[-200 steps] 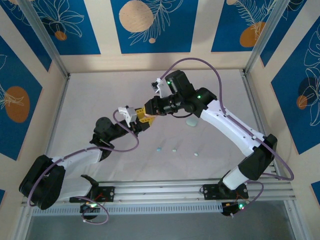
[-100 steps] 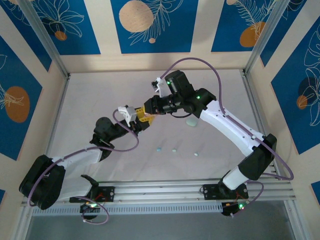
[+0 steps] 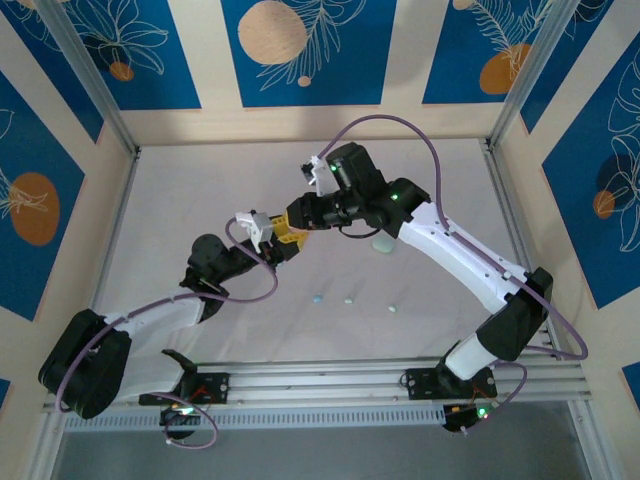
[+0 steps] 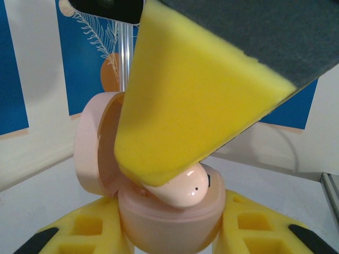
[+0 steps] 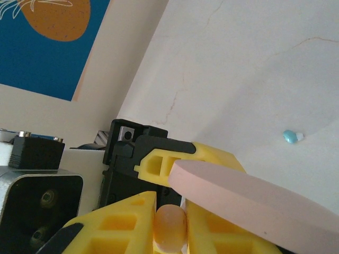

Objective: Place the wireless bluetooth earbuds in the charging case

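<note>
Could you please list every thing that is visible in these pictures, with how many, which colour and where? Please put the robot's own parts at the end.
pink charging case: one, pink, lid open, held above the table.
pink earbud: one, pink, lower end in the open case.
loose earbuds: three, light blue or pale mint, in a row on the table towards the arm bases.
pale mint case: one, pale mint, on the table beside the right arm; probably a case.
table: one, white.
wall panels: several, blue with leaf drawings, around the table.
left gripper: one, yellow fingers, shut on the pink charging case.
right gripper: one, yellow fingers, shut on the pink earbud.
</note>
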Available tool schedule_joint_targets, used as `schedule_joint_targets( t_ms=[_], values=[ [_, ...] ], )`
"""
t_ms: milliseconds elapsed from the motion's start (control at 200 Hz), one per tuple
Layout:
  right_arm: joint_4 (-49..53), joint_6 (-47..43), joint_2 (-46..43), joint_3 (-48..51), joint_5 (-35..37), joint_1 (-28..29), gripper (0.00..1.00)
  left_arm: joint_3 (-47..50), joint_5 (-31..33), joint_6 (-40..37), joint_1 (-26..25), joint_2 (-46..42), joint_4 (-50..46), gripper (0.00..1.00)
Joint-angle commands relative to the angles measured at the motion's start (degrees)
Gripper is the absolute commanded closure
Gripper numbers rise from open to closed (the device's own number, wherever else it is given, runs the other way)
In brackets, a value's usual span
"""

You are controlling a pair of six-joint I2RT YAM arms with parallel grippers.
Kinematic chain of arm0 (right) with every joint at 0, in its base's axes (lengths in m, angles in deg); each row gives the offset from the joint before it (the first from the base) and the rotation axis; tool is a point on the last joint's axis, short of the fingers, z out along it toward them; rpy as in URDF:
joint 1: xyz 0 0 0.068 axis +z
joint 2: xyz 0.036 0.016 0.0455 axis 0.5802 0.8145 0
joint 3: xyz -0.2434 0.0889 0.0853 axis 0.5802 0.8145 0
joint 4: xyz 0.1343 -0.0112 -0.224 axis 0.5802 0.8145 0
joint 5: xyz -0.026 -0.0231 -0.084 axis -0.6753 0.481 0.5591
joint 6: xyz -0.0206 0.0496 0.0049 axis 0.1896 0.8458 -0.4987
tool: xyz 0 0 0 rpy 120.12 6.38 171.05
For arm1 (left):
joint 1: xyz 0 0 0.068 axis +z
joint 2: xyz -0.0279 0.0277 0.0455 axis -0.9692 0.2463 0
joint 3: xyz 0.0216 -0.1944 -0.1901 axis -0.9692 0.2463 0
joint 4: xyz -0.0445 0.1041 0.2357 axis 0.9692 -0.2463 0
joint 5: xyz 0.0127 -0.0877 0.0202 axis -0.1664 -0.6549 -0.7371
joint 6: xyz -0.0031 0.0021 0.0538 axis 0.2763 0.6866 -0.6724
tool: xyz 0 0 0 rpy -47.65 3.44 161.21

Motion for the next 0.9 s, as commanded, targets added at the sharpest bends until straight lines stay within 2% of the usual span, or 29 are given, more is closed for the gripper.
schedule_joint_targets(
  t_ms=[0,270,535,895],
  values=[
    [5.0,-2.6,1.5,-1.8,4.5,0.7,0.79,-1.0,0.5,0.6,-0.9,-0.9,8.6,0.76],
    [9.3,-4.2,1.8,-4.1,9.8,1.9,0.77,-1.2,0.9,0.5,-0.9,-0.7,9.0,0.76],
    [10.4,-4.1,1.9,-5.4,12.0,2.2,0.75,-1.3,0.8,0.5,-0.9,-1.0,8.6,0.76],
    [10.1,-3.6,1.7,-7.5,10.7,2.4,0.70,-1.2,0.8,-0.1,-0.9,-1.1,7.7,0.76]
  ],
)
